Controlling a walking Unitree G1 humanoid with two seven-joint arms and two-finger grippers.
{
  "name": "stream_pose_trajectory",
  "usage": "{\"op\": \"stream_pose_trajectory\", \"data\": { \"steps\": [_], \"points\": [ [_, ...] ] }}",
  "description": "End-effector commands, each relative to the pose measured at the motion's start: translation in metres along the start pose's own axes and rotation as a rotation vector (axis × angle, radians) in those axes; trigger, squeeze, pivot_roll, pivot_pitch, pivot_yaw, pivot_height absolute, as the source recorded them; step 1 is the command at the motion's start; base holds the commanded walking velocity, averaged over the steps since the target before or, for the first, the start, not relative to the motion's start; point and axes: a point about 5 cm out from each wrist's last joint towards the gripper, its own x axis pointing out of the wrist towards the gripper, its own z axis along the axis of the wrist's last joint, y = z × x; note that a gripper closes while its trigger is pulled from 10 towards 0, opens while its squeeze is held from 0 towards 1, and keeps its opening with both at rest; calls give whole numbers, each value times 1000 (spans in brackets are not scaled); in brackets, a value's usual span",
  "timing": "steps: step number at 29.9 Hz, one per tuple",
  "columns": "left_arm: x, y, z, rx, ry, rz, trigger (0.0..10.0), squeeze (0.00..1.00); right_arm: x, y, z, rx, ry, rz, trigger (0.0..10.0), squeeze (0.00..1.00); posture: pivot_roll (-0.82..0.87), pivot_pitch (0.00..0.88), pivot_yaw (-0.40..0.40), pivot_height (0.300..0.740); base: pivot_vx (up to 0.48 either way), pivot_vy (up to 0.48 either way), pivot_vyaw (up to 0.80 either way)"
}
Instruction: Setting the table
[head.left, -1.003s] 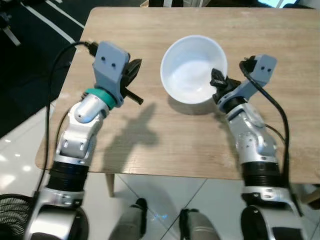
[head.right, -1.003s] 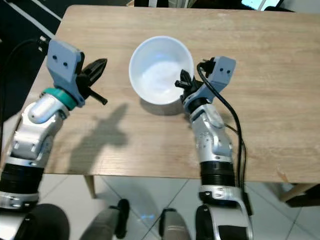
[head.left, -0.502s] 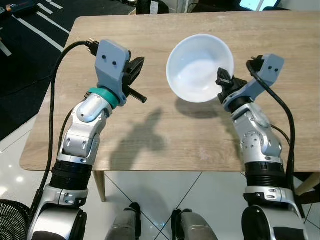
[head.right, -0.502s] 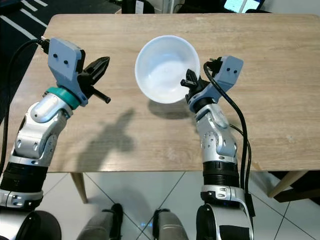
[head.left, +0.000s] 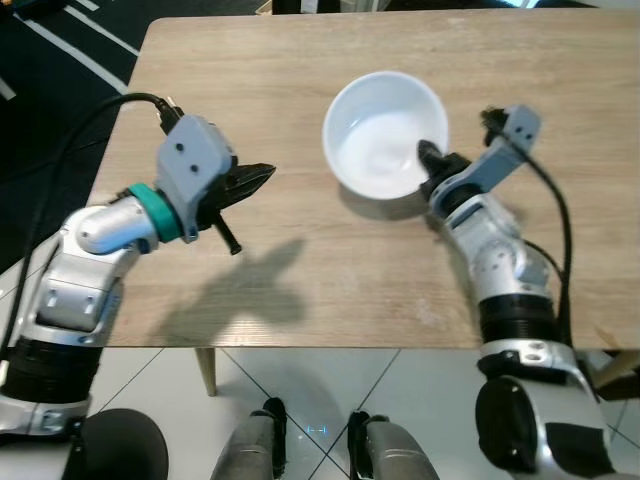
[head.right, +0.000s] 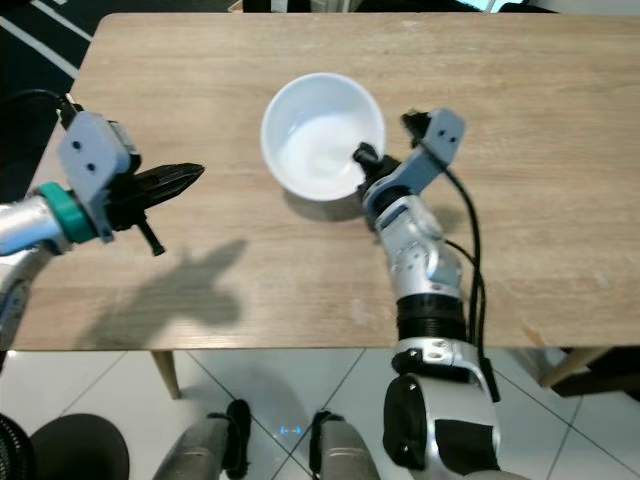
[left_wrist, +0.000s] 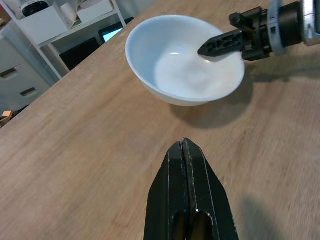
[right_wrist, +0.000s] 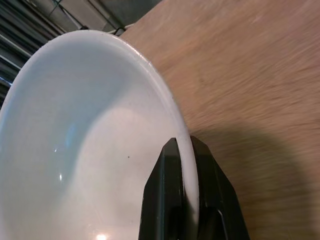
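One white bowl (head.left: 385, 135) is held up just over our wooden table (head.left: 300, 60), near the middle and a little toward the far side. We see its dark shadow on the wood just under it. Our right gripper (head.left: 432, 160) is pinching the bowl's rim on the side nearest our right arm, with one black finger inside the bowl and one outside. Our left gripper (head.left: 258, 176) is well apart from the bowl, up over the bare wood on our left side. Its two fingers are pressed together and hold nothing. Nothing stands between that gripper and the bowl. We count two grippers, one bowl and one table. Past the table's far edge we see white shelves (left_wrist: 65, 17) and grey drawers (left_wrist: 20, 82). Below the near edge is a shiny white tile floor (head.left: 400, 400).
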Motion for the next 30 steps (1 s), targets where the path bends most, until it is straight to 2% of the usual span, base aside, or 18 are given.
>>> {"op": "stream_pose_trajectory", "data": {
  "steps": [1,5,7,12,17,18,19,24,29,30],
  "points": [
    [-7,-3,0,9,21,-37,10000,0,2,5,-9,30,56,57,10000,0,65,198,89,740,0,0,0],
    [-18,-2,-3,20,57,-42,10000,0,3,17,-11,-1,102,154,10000,0,59,201,83,740,0,0,0],
    [-24,-6,-7,15,80,-48,10000,0,5,28,-16,-63,130,209,10000,0,66,205,73,740,0,0,0],
    [-25,-11,-8,-1,79,-46,10000,0,6,36,-20,-138,136,254,10000,0,67,203,70,740,0,0,0],
    [-25,-14,-7,-13,75,-49,10000,0,7,37,-21,-164,144,264,10000,0,67,202,70,740,0,0,0],
    [-24,-14,-8,-15,76,-49,10000,0,7,36,-21,-163,148,272,10000,588,63,199,71,740,0,0,0],
    [-24,-14,-8,-17,76,-47,10000,0,6,36,-22,-161,150,277,10000,1000,63,198,72,740,0,0,0],
    [-23,-15,-9,-21,75,-45,10000,0,6,32,-21,-156,143,260,10000,1000,62,196,72,740,0,0,0],
    [-22,-16,-9,-26,72,-42,10000,0,5,34,-11,-157,90,282,10000,1000,58,192,73,740,0,0,0],
    [-22,-16,-9,-27,72,-41,10000,0,4,35,-8,-159,78,290,10000,765,58,192,73,740,0,0,0]
  ]
}}
